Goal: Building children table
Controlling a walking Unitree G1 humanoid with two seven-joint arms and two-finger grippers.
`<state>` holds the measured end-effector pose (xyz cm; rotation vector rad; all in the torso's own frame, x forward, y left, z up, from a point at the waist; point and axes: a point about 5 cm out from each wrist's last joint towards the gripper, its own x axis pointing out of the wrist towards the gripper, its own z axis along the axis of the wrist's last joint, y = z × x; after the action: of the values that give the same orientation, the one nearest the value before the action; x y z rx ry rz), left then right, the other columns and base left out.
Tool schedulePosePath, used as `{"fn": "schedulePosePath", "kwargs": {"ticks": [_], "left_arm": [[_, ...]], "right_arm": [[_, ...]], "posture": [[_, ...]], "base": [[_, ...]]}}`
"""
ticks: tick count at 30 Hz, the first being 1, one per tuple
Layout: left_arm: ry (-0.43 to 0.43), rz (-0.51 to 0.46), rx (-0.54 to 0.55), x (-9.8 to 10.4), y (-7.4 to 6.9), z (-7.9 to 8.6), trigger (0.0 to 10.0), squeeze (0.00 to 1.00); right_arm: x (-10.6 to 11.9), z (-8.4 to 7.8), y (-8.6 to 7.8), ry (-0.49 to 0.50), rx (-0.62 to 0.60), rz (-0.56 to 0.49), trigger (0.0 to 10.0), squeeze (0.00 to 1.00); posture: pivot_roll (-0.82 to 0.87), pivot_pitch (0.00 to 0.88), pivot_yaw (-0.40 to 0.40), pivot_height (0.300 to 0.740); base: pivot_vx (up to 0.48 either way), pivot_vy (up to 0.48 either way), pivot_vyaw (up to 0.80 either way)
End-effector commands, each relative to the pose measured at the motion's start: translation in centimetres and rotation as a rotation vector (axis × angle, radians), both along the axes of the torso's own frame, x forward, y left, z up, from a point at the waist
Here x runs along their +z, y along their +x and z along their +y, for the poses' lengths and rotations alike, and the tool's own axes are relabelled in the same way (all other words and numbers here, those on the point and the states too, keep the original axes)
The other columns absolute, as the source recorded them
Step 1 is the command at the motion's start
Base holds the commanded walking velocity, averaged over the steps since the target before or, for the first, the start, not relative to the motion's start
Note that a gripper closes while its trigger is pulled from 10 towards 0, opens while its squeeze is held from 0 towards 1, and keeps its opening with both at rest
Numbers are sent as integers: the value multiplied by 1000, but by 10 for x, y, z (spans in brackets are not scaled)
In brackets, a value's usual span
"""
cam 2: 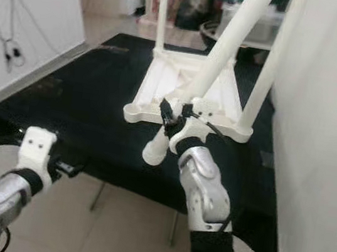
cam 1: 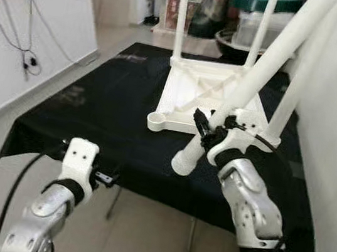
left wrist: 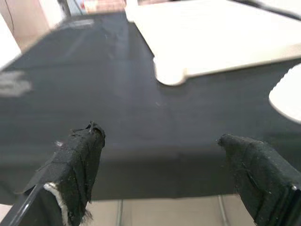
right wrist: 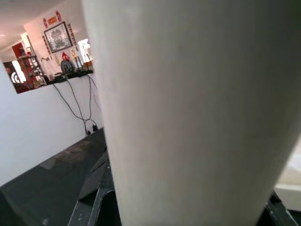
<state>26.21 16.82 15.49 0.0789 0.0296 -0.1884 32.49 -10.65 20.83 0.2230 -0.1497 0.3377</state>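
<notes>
At the lower left of the head view, the left gripper (left wrist: pixel 160 174) hovers at the near edge of the black cloth-covered table (cam 1: pixel 93 121), its black fingers (left wrist: pixel 80 160) spread wide with nothing between them. At centre frame, the white plastic children's tabletop (cam 1: pixel 191 101) lies upside down on the cloth with three legs standing in its corners. Right of centre, the right gripper (cam 1: pixel 209 129) is clamped around a loose white cylindrical table leg (cam 1: pixel 258 76), held slanted above the tabletop's near edge.
</notes>
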Motion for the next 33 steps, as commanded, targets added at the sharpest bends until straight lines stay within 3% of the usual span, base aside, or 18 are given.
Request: {"fn": "schedulePosePath", "kwargs": {"ticks": [1,9,33], "left_arm": [[-3,16,42,-5,-1,8,10000,0],[-50,-2,67,1,5,8,10000,0],[-63,-26,10,5,11,-7,10000,0]], "right_arm": [[6,10,-1,-7,43,-27,10000,0],[8,15,-4,-26,97,-66,10000,0],[18,32,-1,-69,203,-146,10000,0]], "posture": [[83,0,-11,740],[90,0,-9,740],[101,0,-11,740]], "base": [[0,0,0],[0,0,0],[274,0,0]]}}
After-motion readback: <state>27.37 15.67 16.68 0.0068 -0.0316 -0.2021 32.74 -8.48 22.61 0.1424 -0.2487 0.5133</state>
